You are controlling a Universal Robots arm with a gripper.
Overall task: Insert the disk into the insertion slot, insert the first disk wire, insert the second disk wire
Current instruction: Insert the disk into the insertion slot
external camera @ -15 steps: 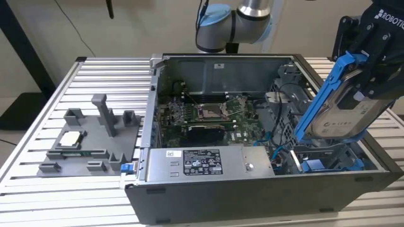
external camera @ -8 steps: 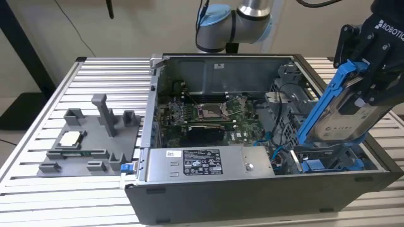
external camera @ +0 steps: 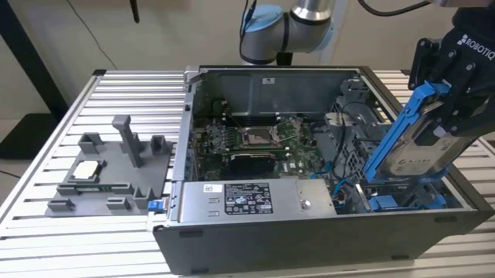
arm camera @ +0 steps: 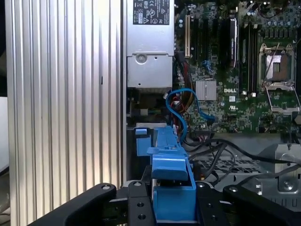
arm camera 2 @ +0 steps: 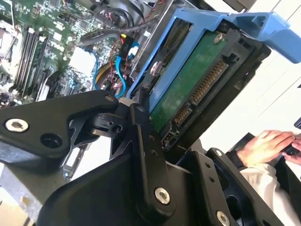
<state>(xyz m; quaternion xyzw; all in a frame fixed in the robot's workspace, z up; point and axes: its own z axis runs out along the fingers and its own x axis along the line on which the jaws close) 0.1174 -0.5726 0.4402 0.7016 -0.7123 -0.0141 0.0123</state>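
The disk (external camera: pixel 421 145), a silver-grey drive in a bright blue carrier (external camera: pixel 389 139), hangs tilted over the open computer case on the exterior view's right. My gripper (external camera: pixel 447 116) is shut on its upper part. In the second wrist view the disk's green circuit board (arm camera 2: pixel 188 87) and its connector face the camera, with one black finger (arm camera 2: pixel 141 125) pressed against the carrier edge. Below the disk sits a blue drive bay, the insertion slot (external camera: pixel 398 202). Loose blue wires (arm camera: pixel 178 106) curl inside the case beside that bay. In the first wrist view the carrier (arm camera: pixel 171 186) stands between the fingers.
The grey labelled power-supply box (external camera: pixel 247 200) sits along the case's near wall, with the motherboard (external camera: pixel 255 139) behind it. A grey fixture (external camera: pixel 108 174) holding small parts lies on the slatted metal table at the exterior view's left. A person's hand (arm camera 2: pixel 263 146) rests nearby.
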